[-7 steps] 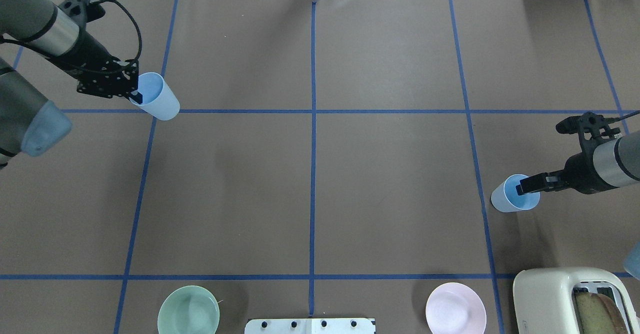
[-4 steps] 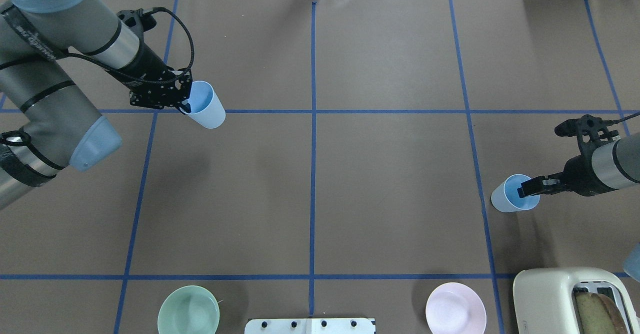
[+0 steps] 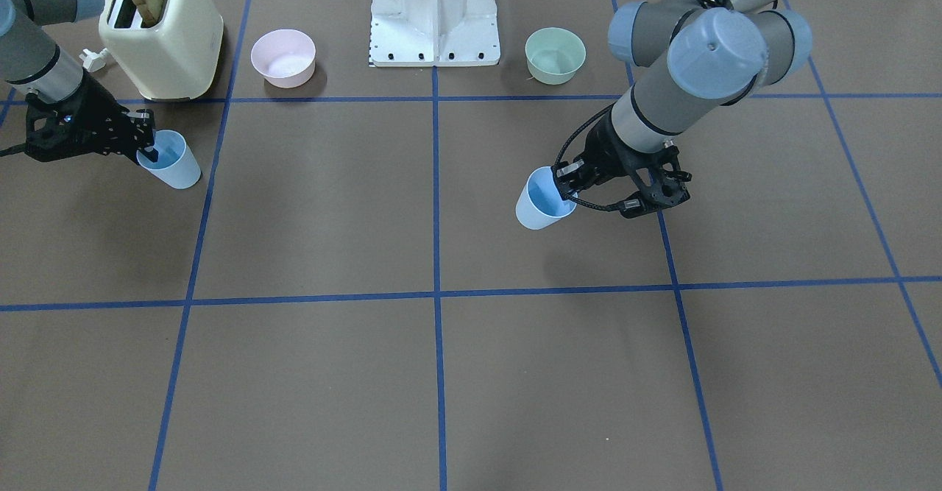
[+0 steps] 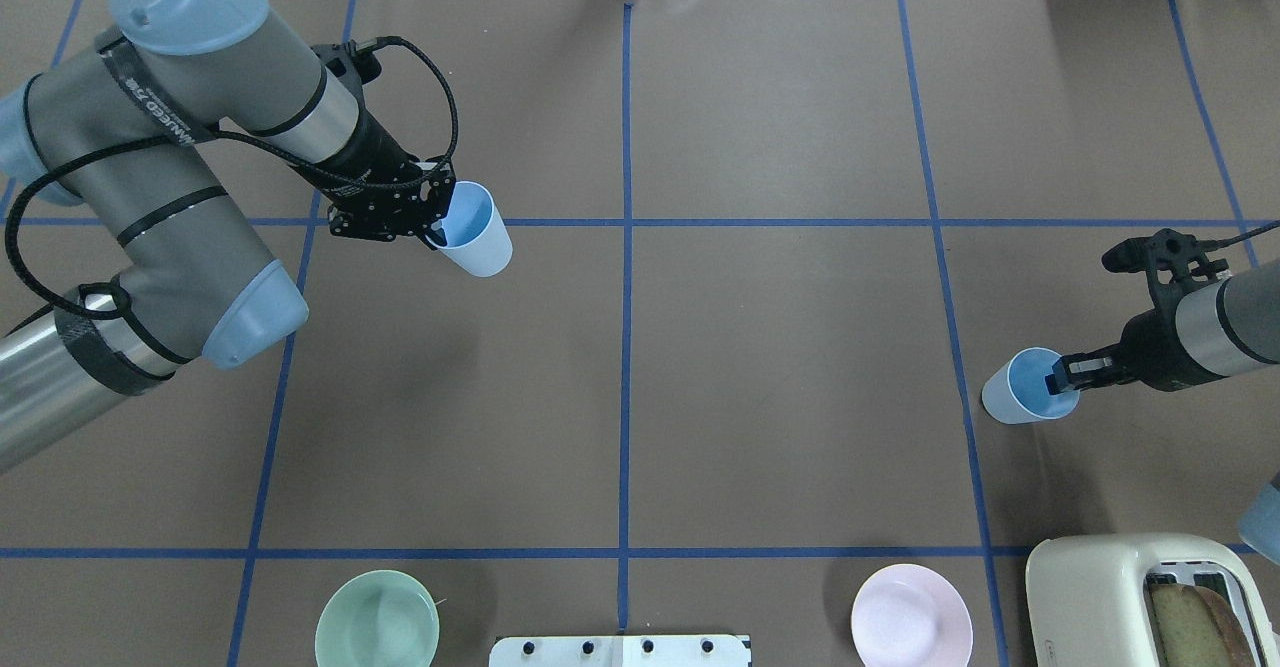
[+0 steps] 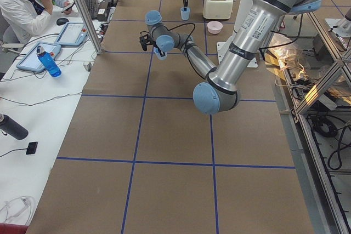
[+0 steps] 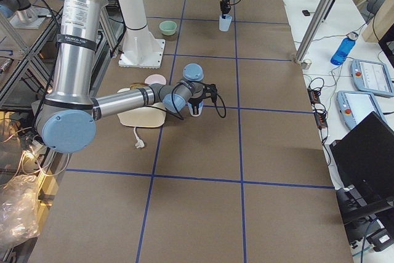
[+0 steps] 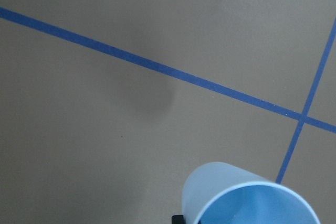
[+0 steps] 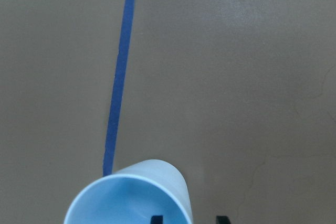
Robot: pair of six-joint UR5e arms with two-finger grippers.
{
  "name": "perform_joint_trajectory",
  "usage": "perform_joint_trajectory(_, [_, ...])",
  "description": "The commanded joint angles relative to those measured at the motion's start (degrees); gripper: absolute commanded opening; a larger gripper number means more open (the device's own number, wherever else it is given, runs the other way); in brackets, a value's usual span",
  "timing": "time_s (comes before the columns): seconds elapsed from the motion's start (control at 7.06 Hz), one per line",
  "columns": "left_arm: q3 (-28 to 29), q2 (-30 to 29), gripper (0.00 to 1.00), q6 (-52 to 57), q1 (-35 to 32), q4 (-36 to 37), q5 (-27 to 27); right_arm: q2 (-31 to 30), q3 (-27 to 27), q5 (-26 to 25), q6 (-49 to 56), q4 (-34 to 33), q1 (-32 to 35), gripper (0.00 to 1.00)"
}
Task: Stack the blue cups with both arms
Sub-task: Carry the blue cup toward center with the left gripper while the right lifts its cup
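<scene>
My left gripper (image 4: 440, 224) is shut on the rim of one blue cup (image 4: 477, 239) and holds it tilted above the table, left of the centre line. The cup also shows in the front view (image 3: 543, 200) and at the bottom of the left wrist view (image 7: 247, 198). The second blue cup (image 4: 1025, 389) stands upright on the table at the right, also seen in the front view (image 3: 173, 161). My right gripper (image 4: 1062, 381) is open and straddles its rim, one finger inside and one outside, with gaps to the cup (image 8: 131, 198) wall in the right wrist view.
A cream toaster (image 4: 1140, 597) with bread stands at the near right corner. A pink bowl (image 4: 911, 615) and a mint-green bowl (image 4: 377, 619) sit along the near edge, either side of the white base stand (image 4: 620, 650). Blue tape lines grid the brown table.
My left arm has carried its cup to the right, toward the centre line. The right gripper has shifted only slightly at the standing cup, which has not moved.
</scene>
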State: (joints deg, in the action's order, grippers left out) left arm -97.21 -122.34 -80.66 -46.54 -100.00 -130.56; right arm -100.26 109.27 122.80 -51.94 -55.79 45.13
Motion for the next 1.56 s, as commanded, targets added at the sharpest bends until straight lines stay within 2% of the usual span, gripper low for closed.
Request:
perform_joint_trajectory(0.0, [-0.08, -1.84, 0.0, -0.37, 1.09, 2.95, 1.79, 0.07, -0.02, 0.25, 0.08, -0.02, 0.31, 0.0])
perform_joint_trajectory(0.28, [-0.69, -2.2, 0.0, -0.37, 2.58, 3.23, 4.85, 0.07, 0.06, 0.42, 0.08, -0.19, 1.45, 0.0])
perform_joint_trajectory(0.42, [-0.7, -3.07, 0.0, -0.46, 3.38, 4.45, 5.83, 1.72, 0.41, 0.68, 0.17, -2.63, 2.5, 0.0])
perform_joint_trajectory(0.85, [0.26, -7.37, 0.0, -1.59, 8.46, 7.27, 11.45, 11.38, 0.85, 2.35, 0.17, -13.08, 5.57, 0.0])
perform_joint_trajectory(1.42, [6.23, -11.77, 0.0, -2.22, 10.42, 6.22, 11.99, 28.24, 1.56, 2.71, 0.08, -33.46, 6.2, 0.0])
